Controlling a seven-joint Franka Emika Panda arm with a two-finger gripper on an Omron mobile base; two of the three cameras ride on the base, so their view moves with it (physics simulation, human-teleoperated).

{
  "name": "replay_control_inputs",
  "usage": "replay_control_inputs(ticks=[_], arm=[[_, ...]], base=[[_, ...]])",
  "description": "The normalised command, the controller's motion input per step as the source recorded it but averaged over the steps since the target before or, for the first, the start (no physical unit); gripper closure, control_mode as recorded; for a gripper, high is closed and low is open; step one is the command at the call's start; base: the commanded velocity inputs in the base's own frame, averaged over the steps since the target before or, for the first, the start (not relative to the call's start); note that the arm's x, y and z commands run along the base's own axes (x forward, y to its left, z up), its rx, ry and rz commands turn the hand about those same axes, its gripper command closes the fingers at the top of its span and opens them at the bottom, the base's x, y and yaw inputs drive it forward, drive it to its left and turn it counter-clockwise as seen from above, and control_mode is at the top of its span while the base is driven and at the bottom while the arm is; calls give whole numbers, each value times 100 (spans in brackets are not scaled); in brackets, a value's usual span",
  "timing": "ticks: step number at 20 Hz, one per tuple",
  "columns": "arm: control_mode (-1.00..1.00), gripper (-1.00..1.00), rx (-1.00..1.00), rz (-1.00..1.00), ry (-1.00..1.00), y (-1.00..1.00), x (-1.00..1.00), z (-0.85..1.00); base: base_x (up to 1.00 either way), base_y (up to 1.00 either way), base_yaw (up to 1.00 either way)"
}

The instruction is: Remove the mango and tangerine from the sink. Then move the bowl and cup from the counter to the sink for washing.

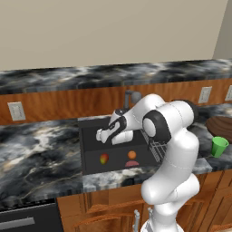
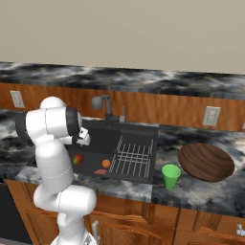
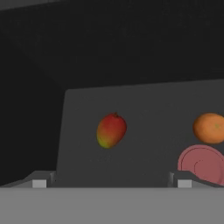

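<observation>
The mango [image 3: 111, 130], red and yellow-green, lies on the floor of the black sink [image 1: 93, 147] near its front left. The orange tangerine [image 3: 210, 127] rests a little to its right. My gripper [image 3: 111, 183] hangs open above the basin, its fingertips spread wide with the mango centred well below them and nothing between them. From the base, the gripper [image 1: 100, 136] hovers over the mango [image 1: 103, 158] and left of the tangerine [image 1: 132, 155]. The green cup [image 2: 171, 176] stands on the counter right of the sink, in front of the brown wooden bowl [image 2: 206, 161].
A flat pink disc [image 3: 203, 164] lies on the sink floor just by the tangerine. A wire rack [image 2: 134, 158] covers the sink's right side, and a dark faucet [image 2: 103, 104] rises behind it. Marbled counter [image 1: 36, 149] stretches to the left.
</observation>
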Motion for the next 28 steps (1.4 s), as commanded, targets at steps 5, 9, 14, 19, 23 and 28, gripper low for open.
replay_control_inputs(ticks=[5, 9, 14, 19, 23, 28], arm=[[-100, -100, 0, -5, -2, 5, 15, -10], [-100, -100, 0, -5, -1, 5, 10, -13], [-100, -100, 1, -3, 0, 5, 2, -17], [-100, -100, 1, -1, 0, 3, 4, -17], [-100, -100, 0, 0, 0, 0, 4, -18], [-100, -100, 0, -2, 0, 0, 5, -18]], base=[[0, 0, 0], [0, 0, 0], [0, 0, 0], [0, 0, 0], [0, 0, 0], [0, 0, 0]])
